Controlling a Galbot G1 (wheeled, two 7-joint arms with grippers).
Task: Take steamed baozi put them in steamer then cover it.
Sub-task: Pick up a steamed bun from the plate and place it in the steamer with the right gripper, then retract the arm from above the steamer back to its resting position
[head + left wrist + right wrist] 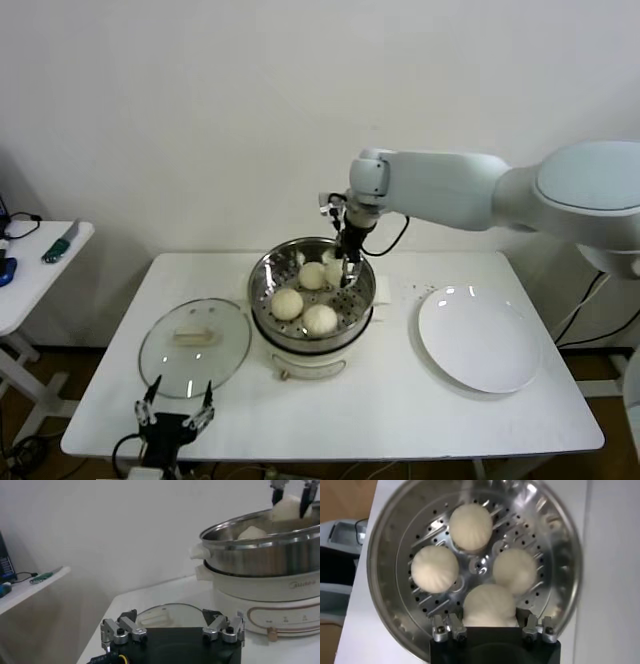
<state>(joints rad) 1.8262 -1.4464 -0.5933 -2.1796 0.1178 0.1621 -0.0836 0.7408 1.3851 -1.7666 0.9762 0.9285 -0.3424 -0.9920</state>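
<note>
the right tool (491,625) hangs inside the steamer (262,290), fingers spread around the fourth baozi (489,605); the other three sit inside. the cover (193,346) lies on the table (400,410) just beyond the released left tool (175,415), the nearer arm.

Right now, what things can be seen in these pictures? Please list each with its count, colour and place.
steamed baozi: four, cream-white, three inside the steamer, one held in the right gripper.
steamer: one, shiny steel on a white base, middle of the table.
cover: one, clear glass with white handle, flat on the table left of the steamer.
plate: one, white, right of the steamer.
table: one, white.
side table: one, white, far left, small items on it.
right gripper: fingers around the rear baozi.
left gripper: open, near the table's front edge, by the cover.
</note>
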